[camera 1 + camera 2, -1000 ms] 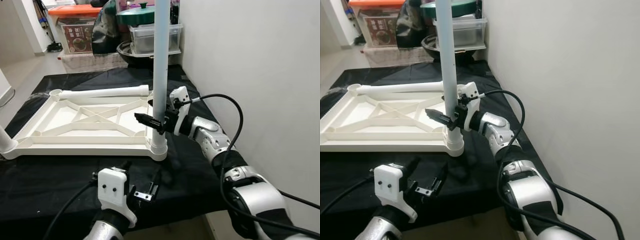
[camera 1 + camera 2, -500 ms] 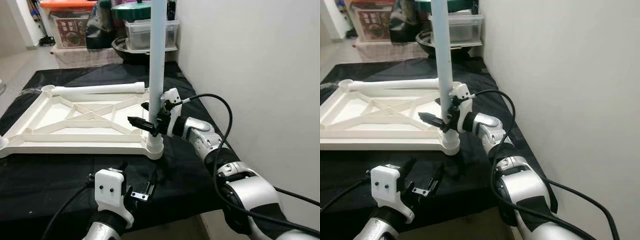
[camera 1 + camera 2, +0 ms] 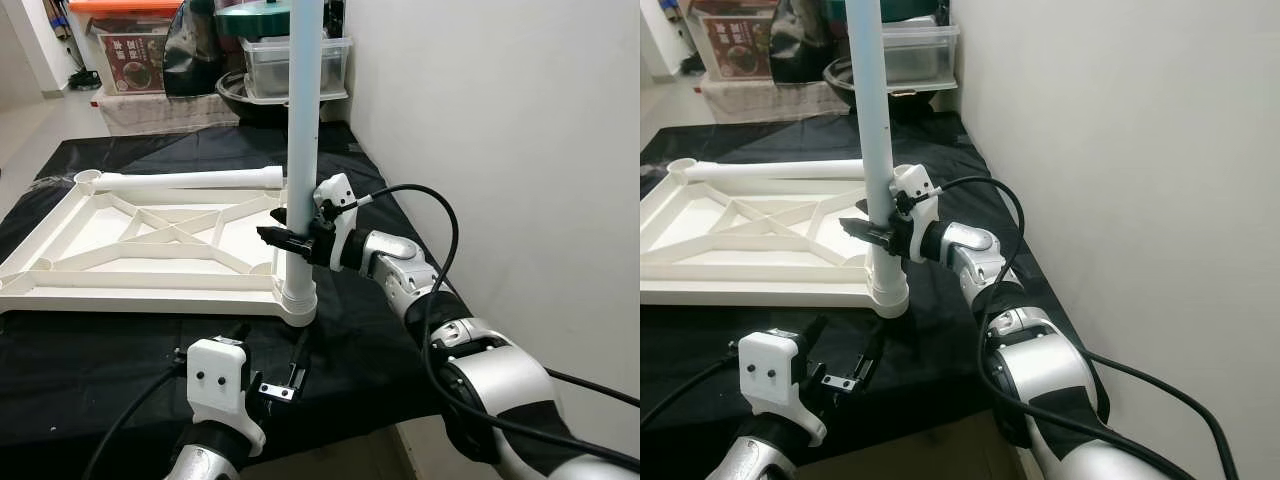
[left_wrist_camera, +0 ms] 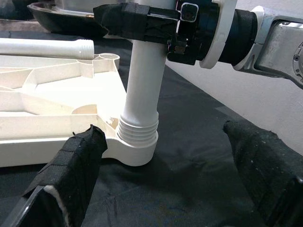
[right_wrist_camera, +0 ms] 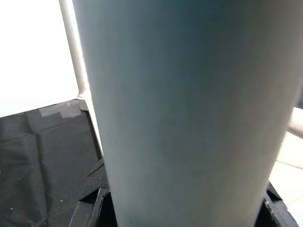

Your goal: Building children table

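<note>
A white children's table top lies upside down on black cloth. One pale leg stands upright in its near right corner socket. My right gripper is shut on this leg just above the socket, one black finger crossing the front of the leg. A second leg lies along the far edge of the top. My left gripper hovers low near the front of the cloth, open, its fingers on either side of the socket and short of it.
A white wall runs close along the right. Behind the cloth stand a clear plastic box, a pot with a green lid, a black bowl and an orange-lidded box. The cloth's front edge is right below my left wrist.
The camera has shifted, so the whole scene sits further left. My right gripper stays on the upright leg. The left gripper keeps its place by the socket.
</note>
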`<state>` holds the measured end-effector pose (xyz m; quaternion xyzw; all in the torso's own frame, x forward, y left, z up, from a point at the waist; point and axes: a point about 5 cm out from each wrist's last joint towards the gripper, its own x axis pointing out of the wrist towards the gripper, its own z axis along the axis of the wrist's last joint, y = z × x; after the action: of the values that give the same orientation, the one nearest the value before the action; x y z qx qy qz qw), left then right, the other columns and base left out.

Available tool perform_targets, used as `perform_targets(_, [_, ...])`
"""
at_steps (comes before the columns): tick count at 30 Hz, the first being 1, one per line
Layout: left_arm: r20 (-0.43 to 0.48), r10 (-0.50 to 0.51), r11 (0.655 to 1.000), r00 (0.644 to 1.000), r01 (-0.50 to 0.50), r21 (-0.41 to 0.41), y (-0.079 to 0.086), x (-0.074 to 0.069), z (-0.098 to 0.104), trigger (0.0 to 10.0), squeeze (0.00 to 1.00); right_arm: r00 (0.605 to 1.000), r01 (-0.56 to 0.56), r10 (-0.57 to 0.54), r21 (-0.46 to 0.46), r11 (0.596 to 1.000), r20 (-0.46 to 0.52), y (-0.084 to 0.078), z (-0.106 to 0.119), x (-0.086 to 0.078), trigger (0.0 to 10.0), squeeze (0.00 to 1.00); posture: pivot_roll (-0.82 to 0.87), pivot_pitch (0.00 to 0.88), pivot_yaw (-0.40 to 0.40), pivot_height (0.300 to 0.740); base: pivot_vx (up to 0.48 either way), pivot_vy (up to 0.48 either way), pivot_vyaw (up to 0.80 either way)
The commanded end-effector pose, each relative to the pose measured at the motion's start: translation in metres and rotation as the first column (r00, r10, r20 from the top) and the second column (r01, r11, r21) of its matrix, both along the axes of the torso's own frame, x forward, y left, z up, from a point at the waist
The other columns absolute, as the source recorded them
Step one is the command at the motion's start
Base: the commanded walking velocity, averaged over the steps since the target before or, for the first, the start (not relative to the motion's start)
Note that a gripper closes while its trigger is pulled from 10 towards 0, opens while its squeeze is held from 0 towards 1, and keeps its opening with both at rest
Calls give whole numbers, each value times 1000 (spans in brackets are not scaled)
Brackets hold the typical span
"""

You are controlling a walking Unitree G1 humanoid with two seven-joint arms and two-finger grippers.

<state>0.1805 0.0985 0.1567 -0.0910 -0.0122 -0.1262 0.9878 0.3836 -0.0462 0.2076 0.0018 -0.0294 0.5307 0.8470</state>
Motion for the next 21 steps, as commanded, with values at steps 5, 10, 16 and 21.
perform_targets(5, [14, 11, 1000, 1000, -12, 23, 4, 0, 2, 10000, 0, 999, -11, 11, 7, 1000, -34, 3, -7, -2, 0, 0, 45, 39, -49, 740, 0, 0, 0])
perform_targets(10, [28, 35, 999, 999, -35, 30, 8, 2, 4, 10000, 0, 996, 85, -86, -26, 996, -35, 0, -16, 0, 0, 0, 42, 45, -44, 740, 0, 0, 0])
perform_targets(16, [41, 68, 997, 997, -69, 46, 14, 5, 6, 10000, 0, 936, 342, -347, -76, 937, -61, -6, -29, 7, 0, 0, 41, 47, -45, 740, 0, 0, 0])
perform_targets(21, [51, 82, 995, 995, -85, 54, 18, 7, 7, 10000, 0, 784, 612, -617, -90, 786, -64, -20, -36, 14, 0, 0, 38, 46, -39, 740, 0, 0, 0])
